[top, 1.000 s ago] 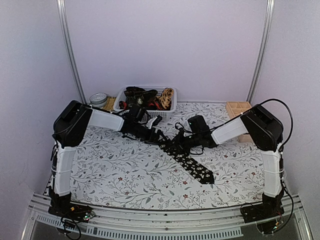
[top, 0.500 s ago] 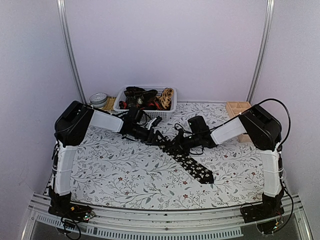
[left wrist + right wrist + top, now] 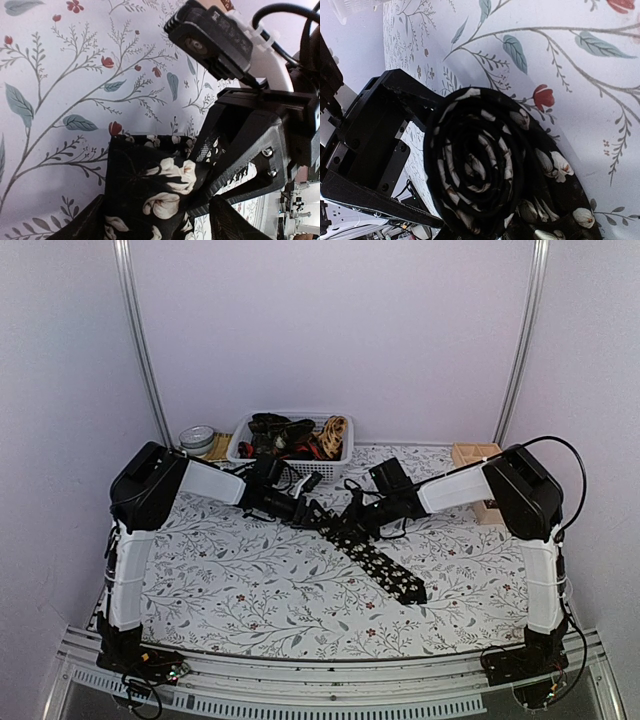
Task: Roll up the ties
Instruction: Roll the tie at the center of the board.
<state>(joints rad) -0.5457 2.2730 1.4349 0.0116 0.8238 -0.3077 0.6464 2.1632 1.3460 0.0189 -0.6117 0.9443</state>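
A black tie with pale flowers (image 3: 385, 568) lies diagonally across the middle of the flowered cloth, its wide end toward the front. Its far end is wound into a roll (image 3: 335, 523) between the two grippers. The right wrist view faces the roll's spiral end (image 3: 480, 170). My right gripper (image 3: 357, 521) is shut on the roll from the right; one of its fingers (image 3: 215, 160) reaches into the cloth. My left gripper (image 3: 308, 510) comes from the left and stands open, straddling the roll (image 3: 150, 185), with a slit of tablecloth showing beside its right finger (image 3: 235, 220).
A white basket (image 3: 335, 468) holding several more ties stands at the back centre, just behind the left arm. A stack of bowls sits at the back left. A wooden compartment box (image 3: 476, 455) stands at the back right, beside the right arm.
My right gripper has shifted back and a little left, its wrist turning with the roll. The tie's wide end has crept slightly toward the roll. The left gripper has barely moved.
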